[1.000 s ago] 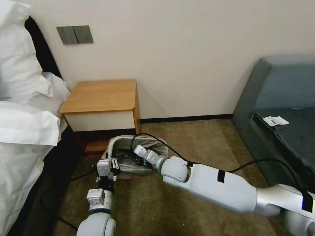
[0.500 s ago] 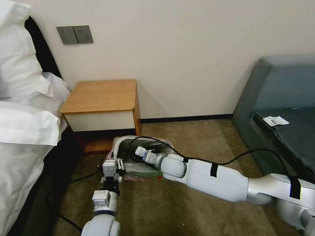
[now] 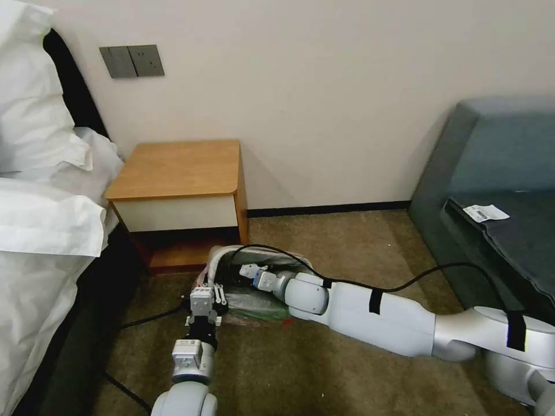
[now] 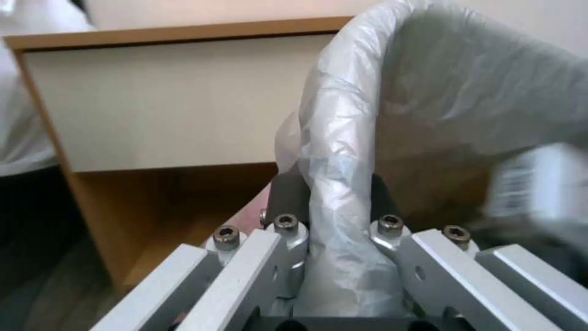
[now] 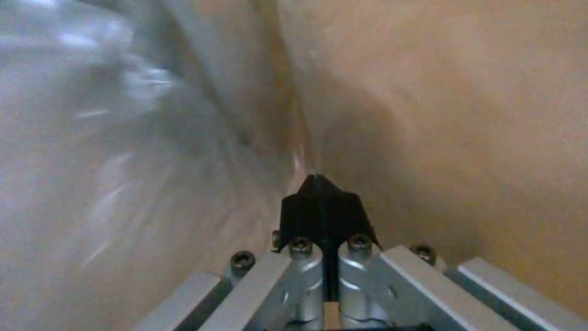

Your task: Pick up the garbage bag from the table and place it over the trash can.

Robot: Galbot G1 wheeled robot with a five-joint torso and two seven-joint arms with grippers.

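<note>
Landmark: we place everything by the trash can (image 3: 254, 300), which stands on the carpet just in front of the nightstand (image 3: 179, 173), its mouth open upward.
Garbage bag: the garbage bag (image 4: 343, 151) is off the nightstand and already on the can, its grey film wrapped over the rim and its pink-red band (image 3: 199, 280) showing at the left edge of the mouth.
Left gripper: our left gripper (image 4: 334, 232) sits at the can's near left rim, fingers clamped on a gathered fold of the bag, which we judge pins that side of the film against the rim.
Right gripper: our right gripper (image 5: 321, 216) reaches inside the can's mouth, its dark fingertips pressed together with nothing seen between them; we judge it is there to push the film against the inner wall.
Progress: we judge the lining is nearly done.
</note>
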